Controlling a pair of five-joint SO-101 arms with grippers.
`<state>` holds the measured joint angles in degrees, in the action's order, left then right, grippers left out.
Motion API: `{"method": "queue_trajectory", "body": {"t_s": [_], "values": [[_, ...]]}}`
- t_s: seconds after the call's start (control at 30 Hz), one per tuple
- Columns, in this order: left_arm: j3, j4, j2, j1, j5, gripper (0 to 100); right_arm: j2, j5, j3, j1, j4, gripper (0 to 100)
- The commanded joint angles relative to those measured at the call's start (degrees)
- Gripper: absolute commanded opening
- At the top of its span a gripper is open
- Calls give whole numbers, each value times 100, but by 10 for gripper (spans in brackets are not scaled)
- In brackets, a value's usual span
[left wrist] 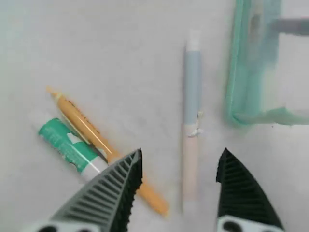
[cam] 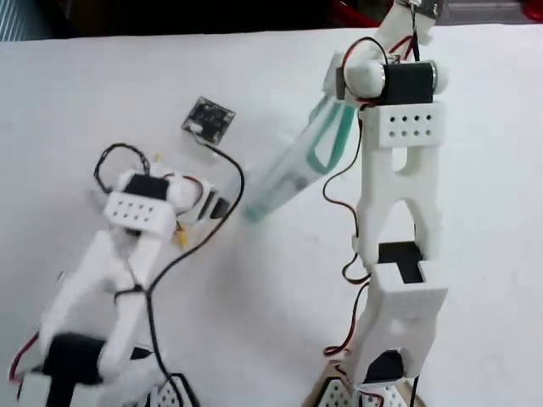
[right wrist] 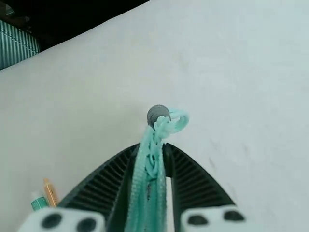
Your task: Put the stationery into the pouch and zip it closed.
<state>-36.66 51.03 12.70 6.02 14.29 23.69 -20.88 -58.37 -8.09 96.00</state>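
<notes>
**Pouch held by one end, left pincer poised over a pen**

The right pincer [right wrist: 152,147] is clamped on one end of the teal pouch [cam: 297,165], next to its grey zip pull [right wrist: 158,114]. The pouch slants down from there, and its other end rests on the table [cam: 85,85], probably to steady it for loading. The left pincer [left wrist: 181,153] stands apart over a pale blue-and-pink pen [left wrist: 192,96] that lies just beside the pouch's low end, which makes it the likely first pick. An orange pen [left wrist: 87,123] and a green-and-white stick [left wrist: 65,145] lie touching each other, farther off. All three are outside the pouch. I cannot tell whether its mouth is open.
</notes>
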Motion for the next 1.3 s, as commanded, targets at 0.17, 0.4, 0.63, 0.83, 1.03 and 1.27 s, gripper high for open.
{"method": "queue_trajectory", "body": {"t_s": [0.17, 0.4, 0.63, 0.83, 1.03, 1.27], "values": [[413, -756, -1288, -48, 53, 252, -4, -35, -62, -22, -75, 18], [563, -844, -1560, -40, 53, 252, -4, -35, -53, -22, -75, 18], [563, -844, -1578, 84, 431, 206, -4, -35, -53, 4, -57, 18], [800, -615, -1798, 233, 422, 203, -4, -26, -44, 22, -40, 18], [2215, 633, -2888, 224, 404, 170, -4, 0, -44, 84, -31, 18], [2576, 853, -3187, 259, 404, 151, -4, 9, -44, 92, -31, 18]]}}
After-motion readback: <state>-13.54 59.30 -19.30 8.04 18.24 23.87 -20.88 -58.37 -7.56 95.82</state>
